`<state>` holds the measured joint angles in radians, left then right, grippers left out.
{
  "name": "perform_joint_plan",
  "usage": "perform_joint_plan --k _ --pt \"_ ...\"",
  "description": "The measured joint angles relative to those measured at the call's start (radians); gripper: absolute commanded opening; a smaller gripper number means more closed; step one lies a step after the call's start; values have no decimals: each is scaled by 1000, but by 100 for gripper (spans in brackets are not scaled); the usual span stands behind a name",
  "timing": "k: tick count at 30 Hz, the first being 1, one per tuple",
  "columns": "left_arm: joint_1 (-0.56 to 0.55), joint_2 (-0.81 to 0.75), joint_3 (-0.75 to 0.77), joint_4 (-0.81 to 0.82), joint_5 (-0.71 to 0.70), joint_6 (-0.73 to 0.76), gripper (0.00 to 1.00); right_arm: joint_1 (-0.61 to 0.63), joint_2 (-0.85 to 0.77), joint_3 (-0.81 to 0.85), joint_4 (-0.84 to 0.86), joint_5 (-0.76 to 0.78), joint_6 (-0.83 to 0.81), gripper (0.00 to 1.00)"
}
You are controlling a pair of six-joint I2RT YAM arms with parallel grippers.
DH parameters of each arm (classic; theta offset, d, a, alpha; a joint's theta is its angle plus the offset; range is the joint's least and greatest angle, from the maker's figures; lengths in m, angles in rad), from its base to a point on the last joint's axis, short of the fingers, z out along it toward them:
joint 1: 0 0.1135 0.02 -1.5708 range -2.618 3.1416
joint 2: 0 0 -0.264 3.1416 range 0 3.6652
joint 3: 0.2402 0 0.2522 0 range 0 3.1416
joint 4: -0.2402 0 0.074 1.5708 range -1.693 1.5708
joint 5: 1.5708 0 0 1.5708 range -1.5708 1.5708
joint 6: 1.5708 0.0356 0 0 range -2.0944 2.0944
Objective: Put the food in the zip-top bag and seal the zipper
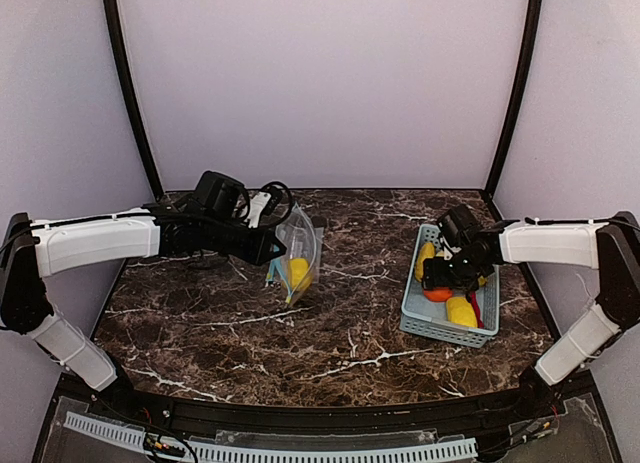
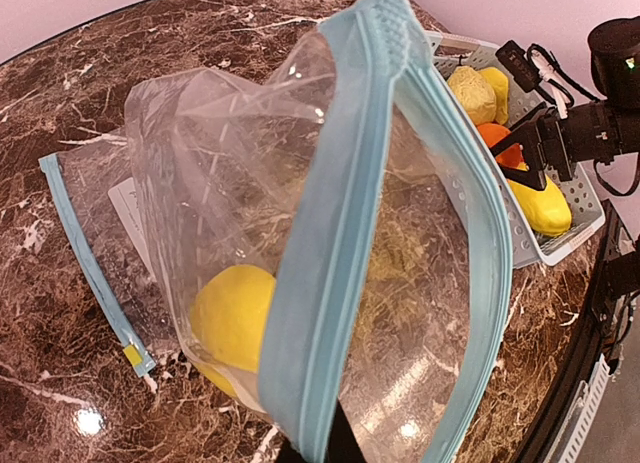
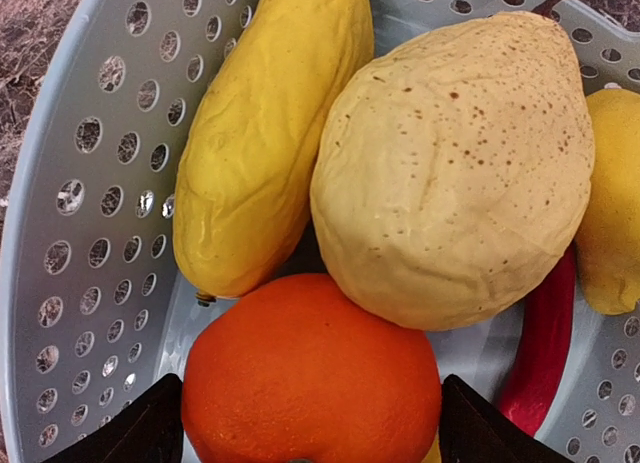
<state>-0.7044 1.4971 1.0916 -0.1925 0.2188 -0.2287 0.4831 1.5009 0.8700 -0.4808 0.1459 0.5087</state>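
The right tool (image 3: 312, 433), jaws apart, straddles the orange (image 3: 310, 368); we centre it before closing. The left tool (image 1: 272, 249) is clamped on the zip-top bag (image 2: 420, 313).

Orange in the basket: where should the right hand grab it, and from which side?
Across the orange's widest middle, from straight above, I'd say. It is round with its top uncovered; the pear crowds its far side, so close left to right, where the right hand's open fingers flank it, inside the chili.

Left fingers (image 1: 268, 247) clamped shut, arm (image 1: 95, 241) extended inward; right fingers (image 3: 140, 438) spread wide.
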Motion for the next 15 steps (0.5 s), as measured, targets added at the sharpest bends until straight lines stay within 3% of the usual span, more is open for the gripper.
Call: perform_joint_plan --k 5,15 --pt "0 0 0 -4 -1 0 1 0 19 0 10 3 -2 71" --pt "0 0 2 -6 -3 0 1 0 -6 4 -13 7 -3 64"
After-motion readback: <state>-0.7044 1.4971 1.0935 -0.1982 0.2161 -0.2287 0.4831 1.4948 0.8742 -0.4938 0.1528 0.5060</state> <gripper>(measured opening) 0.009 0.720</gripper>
